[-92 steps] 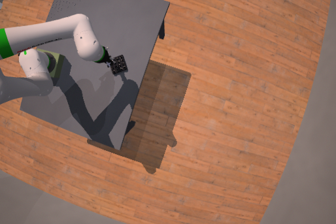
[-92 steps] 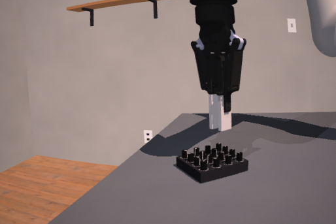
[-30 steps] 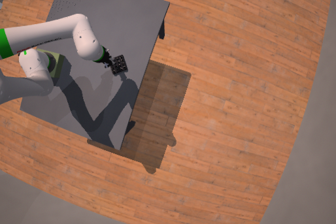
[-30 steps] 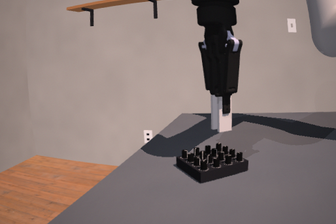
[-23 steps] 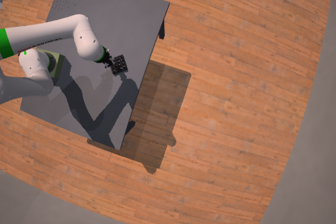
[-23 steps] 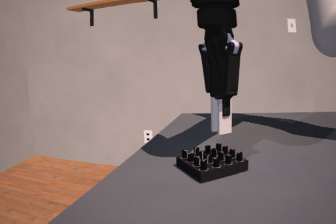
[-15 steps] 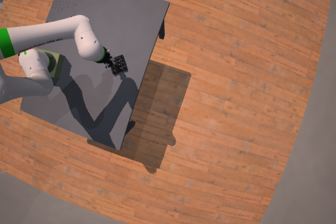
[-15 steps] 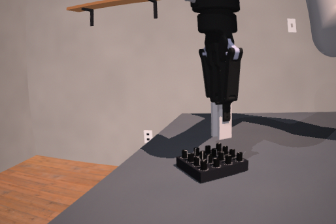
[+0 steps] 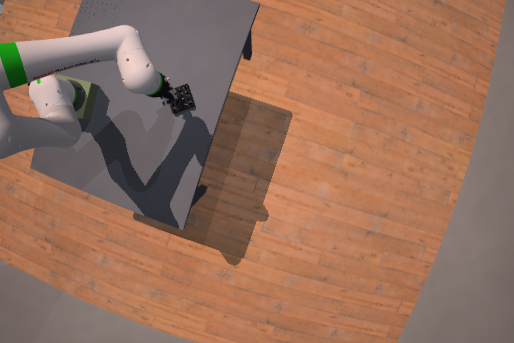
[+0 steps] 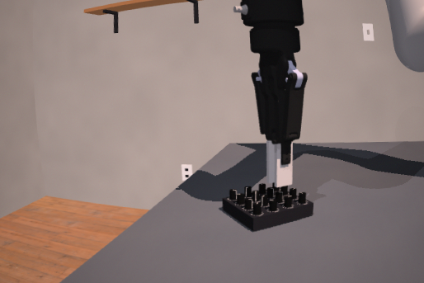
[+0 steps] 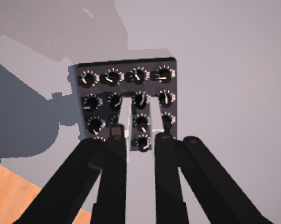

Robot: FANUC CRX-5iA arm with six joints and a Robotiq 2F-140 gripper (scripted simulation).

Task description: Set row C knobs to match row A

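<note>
The black knob box (image 10: 267,208) stands on its feet on the grey table, with four rows of small black knobs. It also shows in the top view (image 9: 182,98) near the table's right edge, and in the wrist view (image 11: 127,103). My gripper (image 10: 280,183) hangs straight down, its fingertips just above the knobs at the box's far side. In the wrist view the fingers stand narrowly apart, with one knob (image 11: 143,141) of the nearest row showing in the gap below them. They hold nothing. The knob names and lines are too small to read.
The table's right edge (image 9: 220,107) runs close to the box, with wooden floor beyond it. The robot's base (image 9: 75,97) stands at the table's left. A wooden shelf (image 10: 150,2) hangs on the far wall.
</note>
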